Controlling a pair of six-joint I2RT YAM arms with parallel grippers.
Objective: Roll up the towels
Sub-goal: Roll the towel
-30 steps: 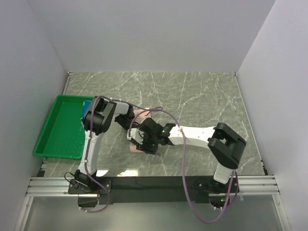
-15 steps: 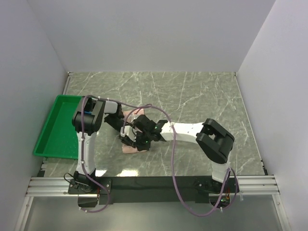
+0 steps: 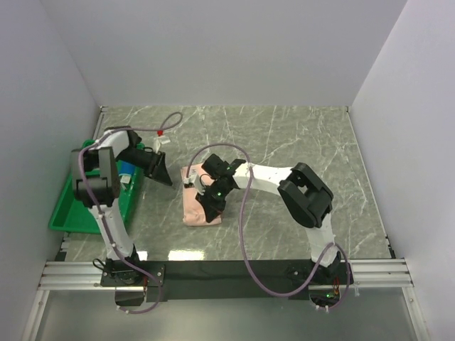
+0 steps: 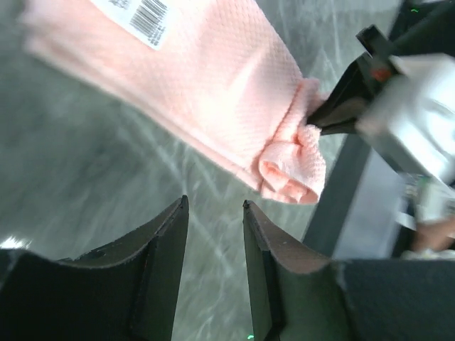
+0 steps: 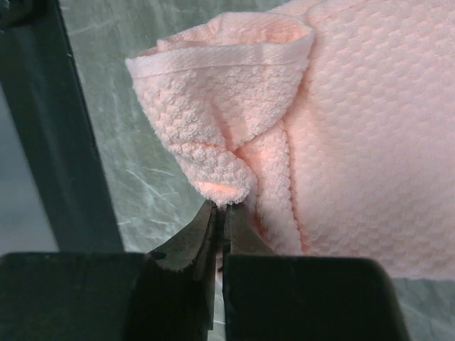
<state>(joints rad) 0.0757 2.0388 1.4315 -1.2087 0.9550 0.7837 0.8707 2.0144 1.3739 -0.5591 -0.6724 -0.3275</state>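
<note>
Right wrist view: a folded corner of the pink towel (image 5: 341,106) is clamped by the right gripper (image 5: 219,213). The left gripper (image 4: 213,213) is seen apart, empty, toward the table's (image 3: 298,135) left edge.

We note the salmon-pink towel (image 3: 193,212) lying folded flat on the table (image 3: 298,135), left of centre. Waffle weave, white barcode tag (image 4: 138,18) at one end, far corner curled into a small loose roll. Teal-blue towel (image 3: 126,170): only a sliver shows, in the green tray (image 3: 82,213).
</note>
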